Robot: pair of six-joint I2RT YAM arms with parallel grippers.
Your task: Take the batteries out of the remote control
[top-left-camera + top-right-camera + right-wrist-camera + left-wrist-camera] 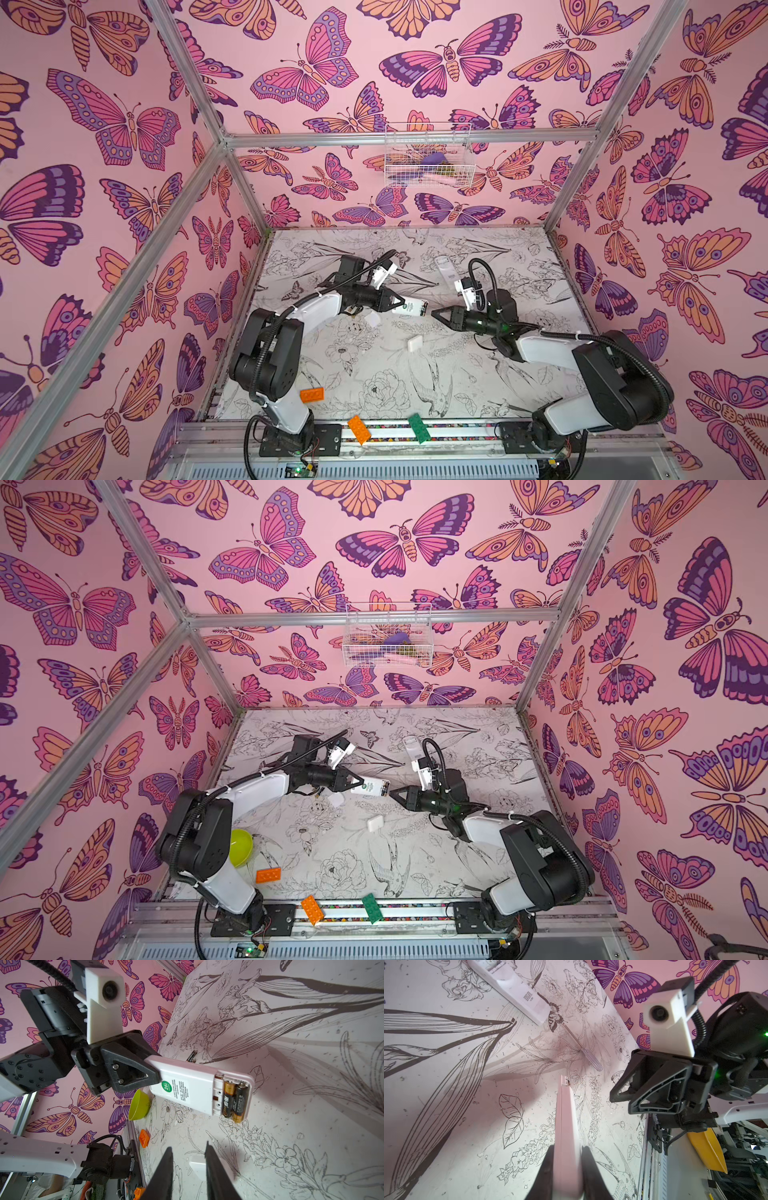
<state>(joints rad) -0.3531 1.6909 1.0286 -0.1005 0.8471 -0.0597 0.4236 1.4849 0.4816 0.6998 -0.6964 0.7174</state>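
Note:
A white remote control (412,307) (372,788) hangs above the table, with my left gripper (401,302) (566,1149) shut on its end. It shows edge-on in the left wrist view (566,1118). In the right wrist view the remote (187,1086) has its back compartment uncovered, with two black and gold batteries (234,1101) side by side inside. One loose battery (191,1056) lies on the table behind it. My right gripper (434,312) (392,794) (188,1148) hovers just off the remote's free end, jaws a little apart, nothing between them.
A white cover (414,344) (197,1164) lies on the table below the grippers. A second white remote (445,270) (512,987) and a clear-handled screwdriver (583,1047) lie farther back. A green bowl (241,848), orange bricks (311,395) and a green brick (419,428) sit near the front edge.

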